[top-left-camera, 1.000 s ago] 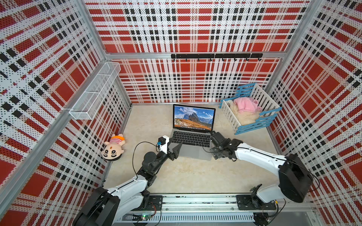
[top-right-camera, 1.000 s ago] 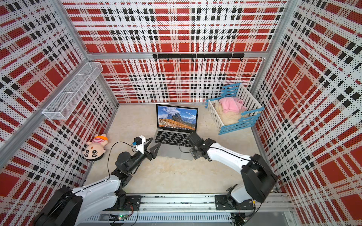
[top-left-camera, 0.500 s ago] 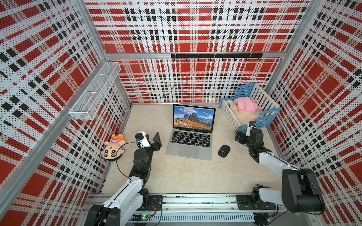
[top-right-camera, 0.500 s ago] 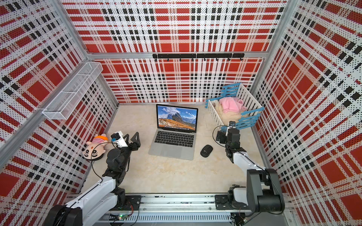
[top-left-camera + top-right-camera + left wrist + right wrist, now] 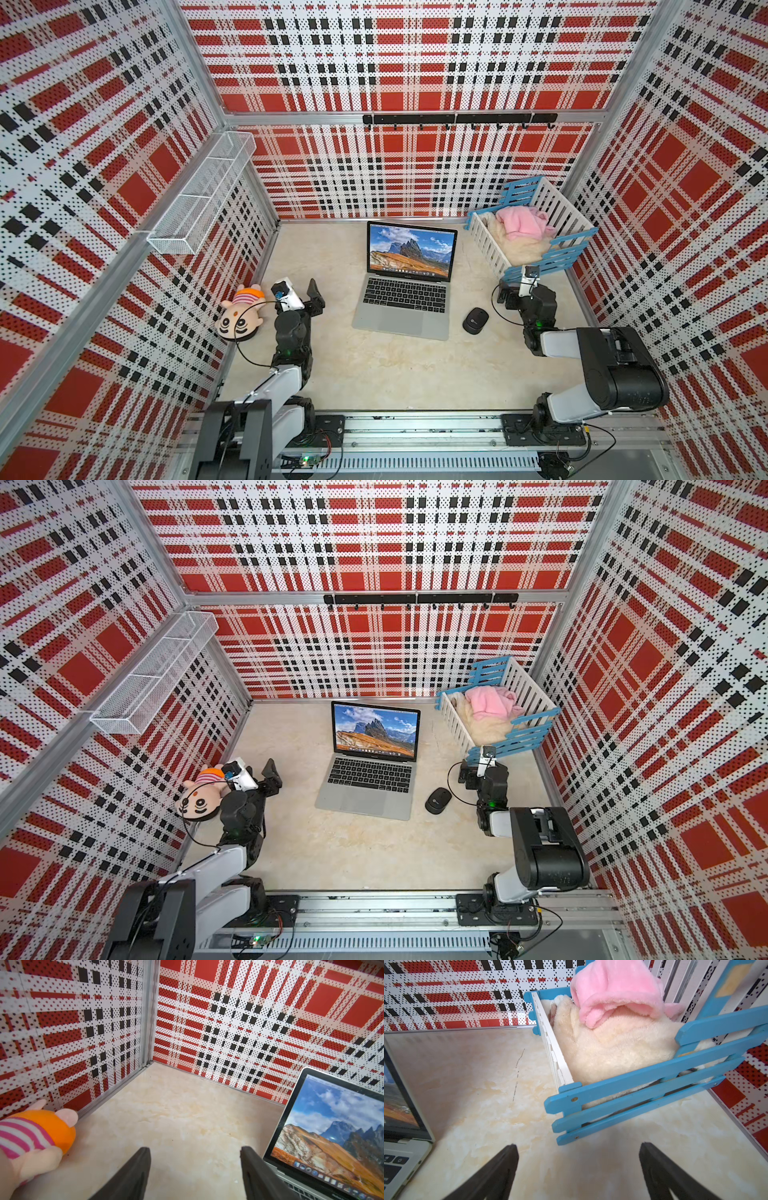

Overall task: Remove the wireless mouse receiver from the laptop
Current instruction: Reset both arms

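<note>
Since one second ago both drew back from the one laptop point(image 5: 405, 286), and I see the left end effector point(image 5: 194, 1149) and the right end effector point(image 5: 578, 1145) released, empty, one mouse point(image 5: 476, 321) beside the laptop.

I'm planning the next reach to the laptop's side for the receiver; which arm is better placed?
Left, tentatively. The left gripper is open beside the laptop, with only table between. The right gripper is open too, but the mouse lies near its path. The receiver itself isn't visible.
</note>
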`<state>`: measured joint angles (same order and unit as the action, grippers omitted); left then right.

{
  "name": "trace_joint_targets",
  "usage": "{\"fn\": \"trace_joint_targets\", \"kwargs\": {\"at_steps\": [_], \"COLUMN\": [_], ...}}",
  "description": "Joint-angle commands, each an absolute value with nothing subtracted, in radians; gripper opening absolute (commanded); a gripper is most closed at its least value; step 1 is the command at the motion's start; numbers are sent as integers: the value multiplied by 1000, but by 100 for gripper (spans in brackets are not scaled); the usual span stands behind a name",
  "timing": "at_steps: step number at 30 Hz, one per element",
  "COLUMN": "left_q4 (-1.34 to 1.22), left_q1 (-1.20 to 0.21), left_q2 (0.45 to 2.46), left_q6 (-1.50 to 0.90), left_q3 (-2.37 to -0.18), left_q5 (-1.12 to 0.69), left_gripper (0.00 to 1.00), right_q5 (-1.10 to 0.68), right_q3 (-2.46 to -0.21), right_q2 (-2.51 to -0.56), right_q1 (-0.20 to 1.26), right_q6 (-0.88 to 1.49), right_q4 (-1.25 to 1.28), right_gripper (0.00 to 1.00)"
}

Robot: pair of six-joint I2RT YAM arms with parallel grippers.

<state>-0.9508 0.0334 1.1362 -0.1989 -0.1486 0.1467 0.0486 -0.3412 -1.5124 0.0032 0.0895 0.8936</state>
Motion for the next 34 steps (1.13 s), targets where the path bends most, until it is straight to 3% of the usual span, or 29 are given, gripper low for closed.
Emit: {"fn": "trace_joint_targets", "kwargs": {"at_steps": [1,3,10,15,18,19,20,34], "left_q4": [-1214,-1352,-1472,-1340,-1334,-1335,-1335,-1329], "left_q1": [38,33,-23,11,6,5,0,-7], "left_q2": [1236,1321,1565,1569,1571,1568,1564,1571], "left_q6": [-111,-79,0,-43,-43,-42,-38,-35], "left_q3": [-98,-82,-161,-230,-235,-232,-229,-239], "left_q5": [146,103,131,125,136,140,150,162], "left_gripper": [72,72,72,75,86,96,99,99], "right_q5": [48,50,66,75,78,78,78,80], "right_q3": [-299,-302,-312,-313,-313,-311,-312,-314], "right_q2": [-1542,-1540,-1546,-1546,-1545,-1545,-1545,-1545], "right_q1": [0,0,12,17,18,18,18,20], "right_q6": [76,76,65,61,60,60,60,59], "right_q4": [1076,1068,1058,1056,1057,1057,1057,1057], "right_gripper": [98,99,100,100,100,100,100,100]}}
